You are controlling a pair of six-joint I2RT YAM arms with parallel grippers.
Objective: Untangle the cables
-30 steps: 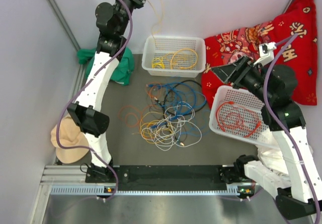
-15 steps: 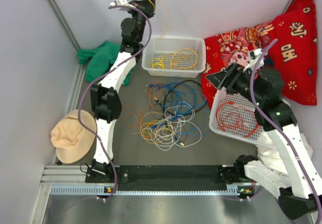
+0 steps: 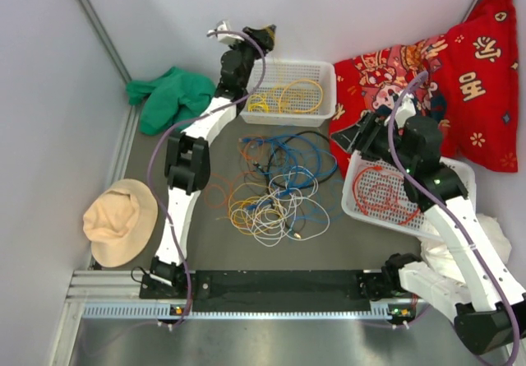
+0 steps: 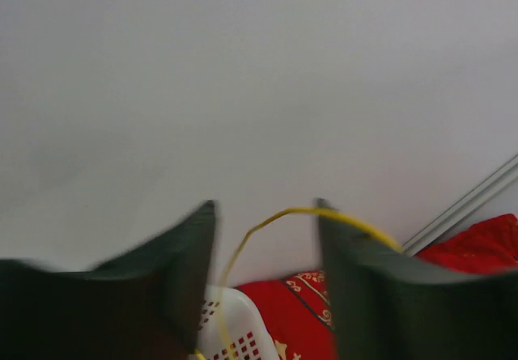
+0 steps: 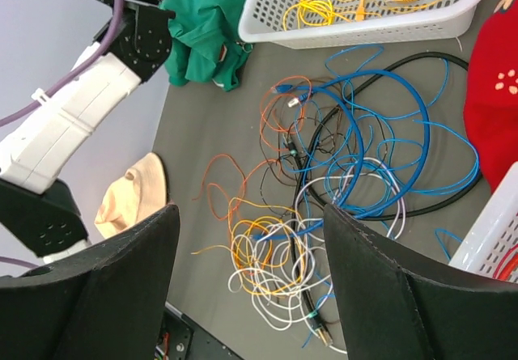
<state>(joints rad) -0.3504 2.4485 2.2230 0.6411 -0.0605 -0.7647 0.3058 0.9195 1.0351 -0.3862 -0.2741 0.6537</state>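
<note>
In the middle of the top view, well past my bases, the cables (image 3: 275,193) lie in a messy pile on the dark grey table (image 3: 205,251). They are thin and bendy. Blue, white, orange and yellow loops cross over each other, and one thicker black one runs through them. There is bare table all around the pile, most of it at the lower left.

At the left edge sits a soft tan hat (image 3: 119,218). At the right is a white plastic basket (image 3: 411,218) full of little holes. A curled red cable (image 3: 380,192) lies in it. My right gripper (image 3: 355,132) hangs over its upper left corner. Its jaws are wide apart with nothing in them.

Farther up, a second white basket (image 3: 243,94) holds loops of yellow cables (image 3: 283,99). My left gripper (image 3: 265,34) is above its upper left corner, near the pale back wall (image 3: 345,12). Its jaws are apart too. A yellow cable (image 4: 283,211) bends across the gap between them, and I cannot tell if it touches a finger.

A crumpled green cloth (image 3: 168,99) at the upper left and a puffy red cushion (image 3: 460,70) at the upper right close in the sides.
</note>
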